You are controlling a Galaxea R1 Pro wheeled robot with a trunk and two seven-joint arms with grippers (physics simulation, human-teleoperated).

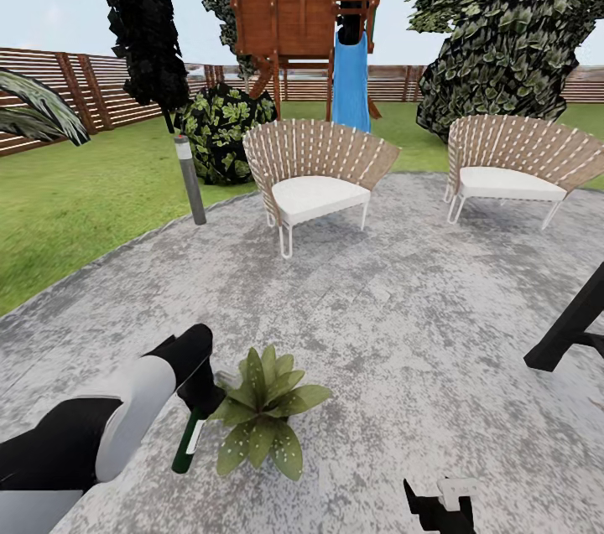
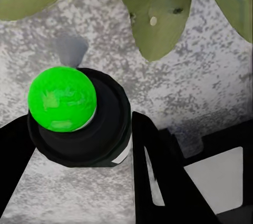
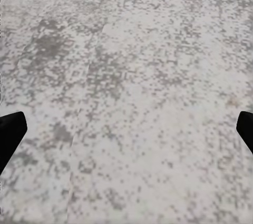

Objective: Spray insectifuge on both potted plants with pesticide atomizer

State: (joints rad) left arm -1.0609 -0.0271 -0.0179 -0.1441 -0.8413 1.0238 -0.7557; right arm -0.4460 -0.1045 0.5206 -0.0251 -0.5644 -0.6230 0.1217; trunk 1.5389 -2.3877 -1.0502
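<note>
Grey patio (image 1: 403, 324) carries the plant (image 1: 264, 417); just beside it, the left pincer (image 2: 79, 129) clamps the atomizer (image 1: 190, 438). Right pincer (image 3: 126, 129) hangs wide open, holding nothing.

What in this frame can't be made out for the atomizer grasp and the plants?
- Left gripper grip: head view hides it behind the forearm; wrist view shows fingers flanking the pesticide atomizer, contact unclear.
- Potted plant pot: covered by its own leaves.
- Right gripper: all but the fingertips cut by the wrist view's edges over the patio.
</note>
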